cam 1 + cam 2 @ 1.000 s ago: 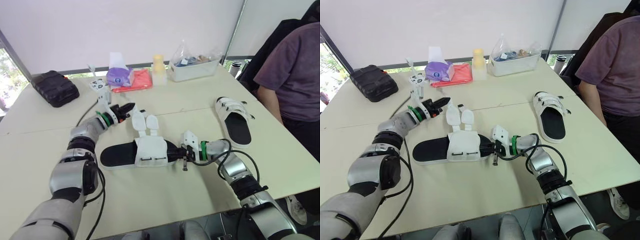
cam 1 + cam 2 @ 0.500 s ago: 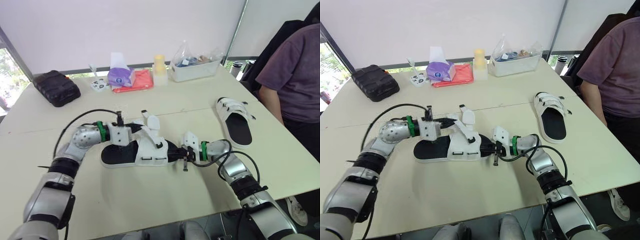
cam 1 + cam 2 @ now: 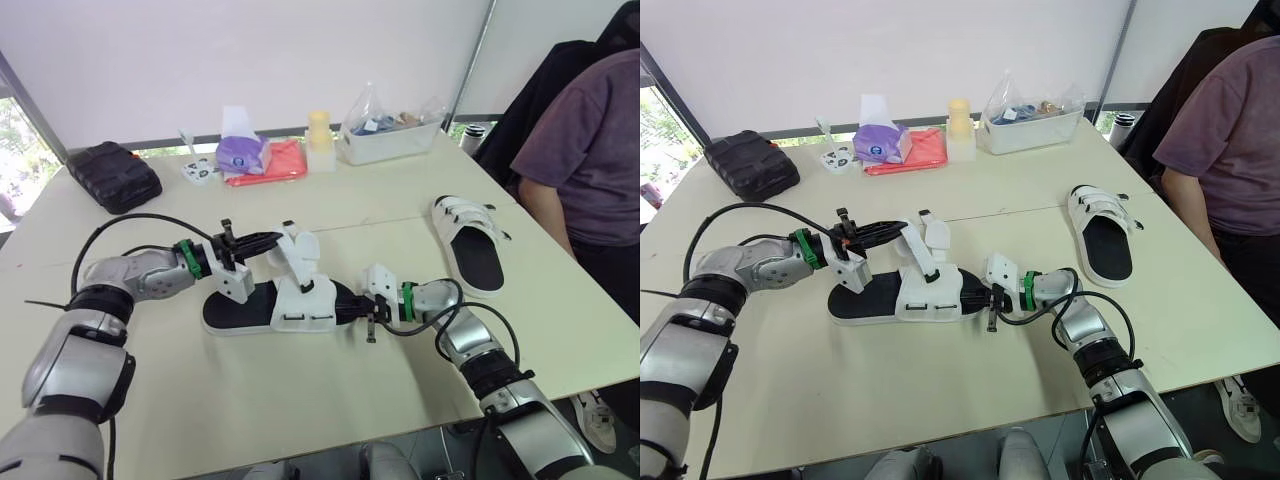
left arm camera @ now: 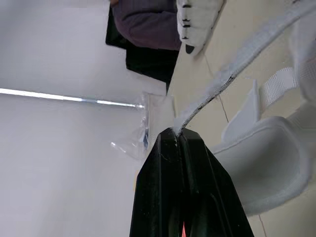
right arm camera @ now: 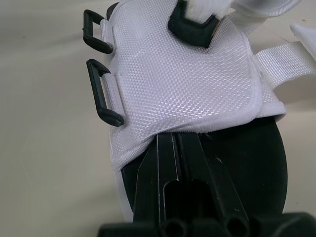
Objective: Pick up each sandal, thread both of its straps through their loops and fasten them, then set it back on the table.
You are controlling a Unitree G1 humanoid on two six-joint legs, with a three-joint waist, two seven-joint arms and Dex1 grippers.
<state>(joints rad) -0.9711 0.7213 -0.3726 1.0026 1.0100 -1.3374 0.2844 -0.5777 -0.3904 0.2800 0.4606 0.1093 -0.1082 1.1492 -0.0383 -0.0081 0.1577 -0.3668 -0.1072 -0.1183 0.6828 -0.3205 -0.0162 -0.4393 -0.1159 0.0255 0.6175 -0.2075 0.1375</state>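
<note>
A sandal (image 3: 240, 308) with a black sole and a white upper (image 3: 305, 300) lies at the table's middle. My left gripper (image 3: 276, 238) is shut on the edge of one white strap (image 3: 300, 248) and holds it raised above the upper; the left wrist view has the strap's edge (image 4: 222, 81) pinched at the fingertips (image 4: 174, 136). My right gripper (image 3: 348, 308) is shut on the sandal's end, at the upper's edge (image 5: 197, 89). Two black loops (image 5: 103, 96) sit empty on the upper's near side. A second sandal (image 3: 468, 240) lies at the right.
A person (image 3: 585, 150) sits at the table's right edge, close to the second sandal. Along the back stand a black case (image 3: 112, 175), a purple tissue pack (image 3: 240, 152), a red cloth (image 3: 278, 160), a pale bottle (image 3: 319, 135) and a clear bin (image 3: 390, 135).
My left gripper came in from behind the sandal, took hold of a strap that lay flat on the table, and lifted it over the upper. The right gripper has stayed put.
</note>
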